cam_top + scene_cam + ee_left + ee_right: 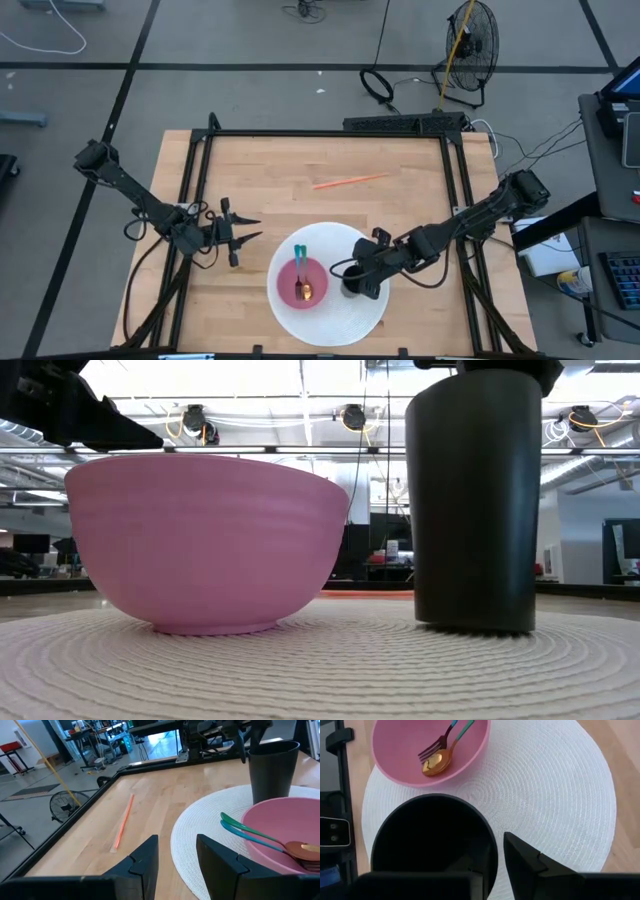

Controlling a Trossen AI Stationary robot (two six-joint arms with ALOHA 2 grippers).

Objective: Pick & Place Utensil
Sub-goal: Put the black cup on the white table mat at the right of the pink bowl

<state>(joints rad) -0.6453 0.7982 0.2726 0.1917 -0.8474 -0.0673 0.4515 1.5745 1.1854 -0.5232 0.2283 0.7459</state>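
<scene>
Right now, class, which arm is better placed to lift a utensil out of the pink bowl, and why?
Left, probably. The left gripper is open, empty and pointed at the bowl, with the fork and spoon handles toward it. The right gripper is busy at the black cup, one finger inside its rim.

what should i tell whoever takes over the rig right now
Right gripper: closed on the rim of the black cup, one finger inside and one outside; the cup stands upright on the white placemat.
Left gripper: open, empty, waiting over bare table beside the mat.
Pink bowl: on the mat next to the cup, holding a fork and a gold spoon, handles leaning on the rim.
Orange straw: lying on the table, away from the mat.
Done: utensils in bowl. Left: the cup appears mid-handling; straw untouched.
</scene>
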